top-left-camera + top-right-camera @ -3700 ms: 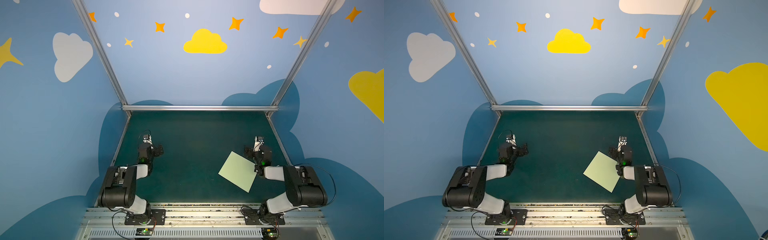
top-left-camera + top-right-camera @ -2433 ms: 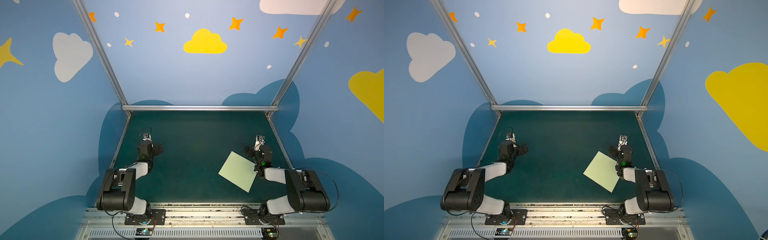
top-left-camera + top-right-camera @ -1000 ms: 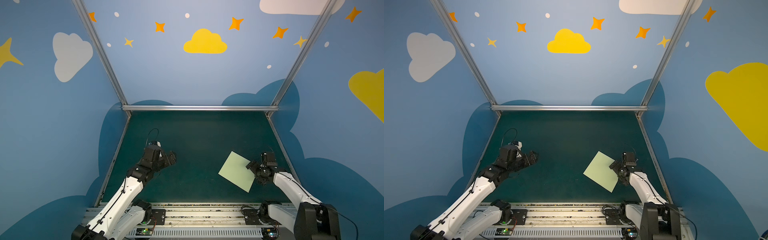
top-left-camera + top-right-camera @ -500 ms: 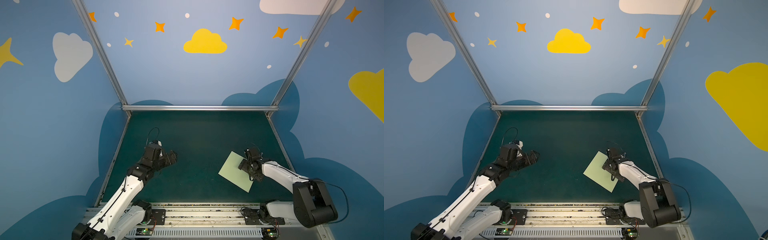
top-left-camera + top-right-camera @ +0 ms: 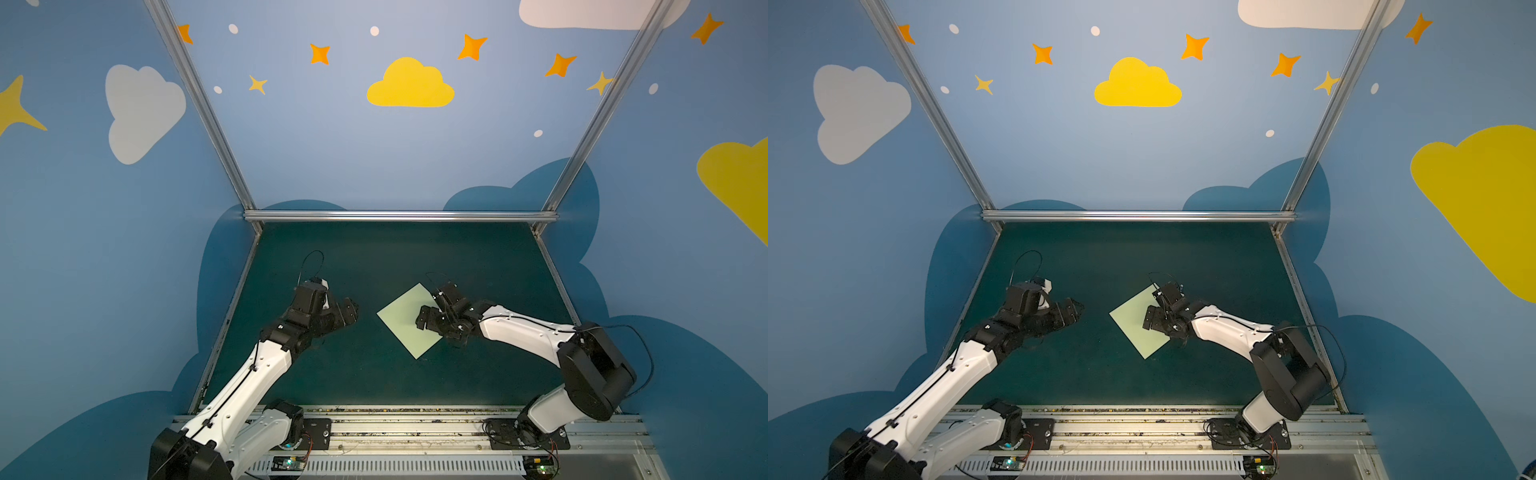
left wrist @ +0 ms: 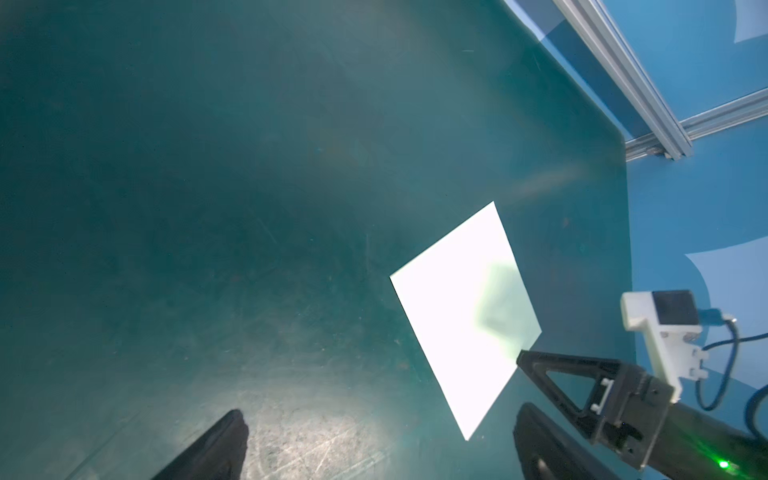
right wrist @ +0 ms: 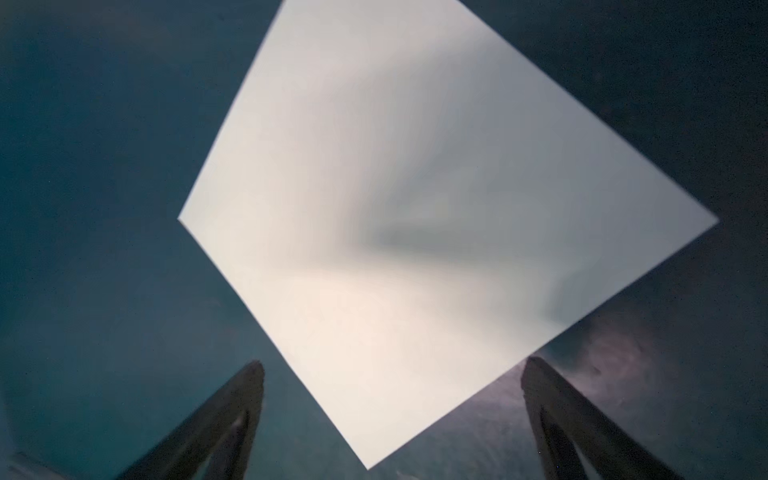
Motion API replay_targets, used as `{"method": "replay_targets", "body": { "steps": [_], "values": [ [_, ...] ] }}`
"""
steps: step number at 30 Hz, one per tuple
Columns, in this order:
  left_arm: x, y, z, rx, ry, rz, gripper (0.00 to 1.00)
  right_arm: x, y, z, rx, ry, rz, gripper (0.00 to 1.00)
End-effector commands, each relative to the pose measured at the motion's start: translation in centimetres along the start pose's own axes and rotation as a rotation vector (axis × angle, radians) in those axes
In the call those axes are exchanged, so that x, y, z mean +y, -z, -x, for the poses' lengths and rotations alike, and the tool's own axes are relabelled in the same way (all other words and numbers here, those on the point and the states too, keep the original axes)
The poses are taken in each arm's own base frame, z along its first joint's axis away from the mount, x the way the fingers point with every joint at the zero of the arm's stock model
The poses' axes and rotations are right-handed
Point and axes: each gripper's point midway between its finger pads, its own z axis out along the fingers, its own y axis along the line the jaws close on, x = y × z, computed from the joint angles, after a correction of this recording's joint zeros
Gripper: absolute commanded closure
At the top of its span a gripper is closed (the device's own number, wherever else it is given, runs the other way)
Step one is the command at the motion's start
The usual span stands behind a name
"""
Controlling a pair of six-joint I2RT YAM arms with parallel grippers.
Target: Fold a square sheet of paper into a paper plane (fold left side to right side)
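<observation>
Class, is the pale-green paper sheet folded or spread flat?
Spread flat: the thin pale-green square paper sheet lies as one uncreased square on the dark green table mat.

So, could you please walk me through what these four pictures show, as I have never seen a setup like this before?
These are two robot arms fixed to a rail at the near edge of a dark green table, each ending in a two-fingered gripper. The two wide pictures come from one camera head above, almost the same view twice. The two close-ups come from cameras on the arms' wrists; the dark prongs in them are that arm's own fingers. On the table lies only a flat, unfolded square sheet of paper, pale green. The right gripper is spread open over the sheet's right part; whether it presses on it I cannot tell. The left gripper is open too, to the sheet's left and apart from it. Nothing is held.
</observation>
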Motion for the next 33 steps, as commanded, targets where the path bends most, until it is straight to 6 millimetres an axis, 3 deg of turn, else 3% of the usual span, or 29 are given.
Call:
{"method": "replay_targets", "body": {
  "steps": [1,9,16,25,33],
  "values": [
    [-1.2,-0.3,-0.4,0.039,-0.004,-0.026,0.00,-1.1,1.6,1.3,-0.013,-0.004,0.014,0.05],
    [-4.3,-4.5,-1.3,0.150,-0.018,-0.077,0.00,-5.0,2.3,4.6,-0.016,-0.004,0.106,0.06],
    [-6.9,-9.4,-1.0,0.230,-0.053,-0.053,0.00,-7.9,0.9,6.2,0.041,-0.004,0.111,0.20],
    [-8.8,-15.4,-2.0,0.327,-0.160,-0.010,0.00,-9.3,-1.8,5.1,0.091,-0.039,0.117,0.27],
    [-7.6,-18.3,-2.8,0.356,-0.189,0.043,0.00,-10.1,-3.2,4.0,0.120,-0.055,0.112,0.32]
  ]
}}
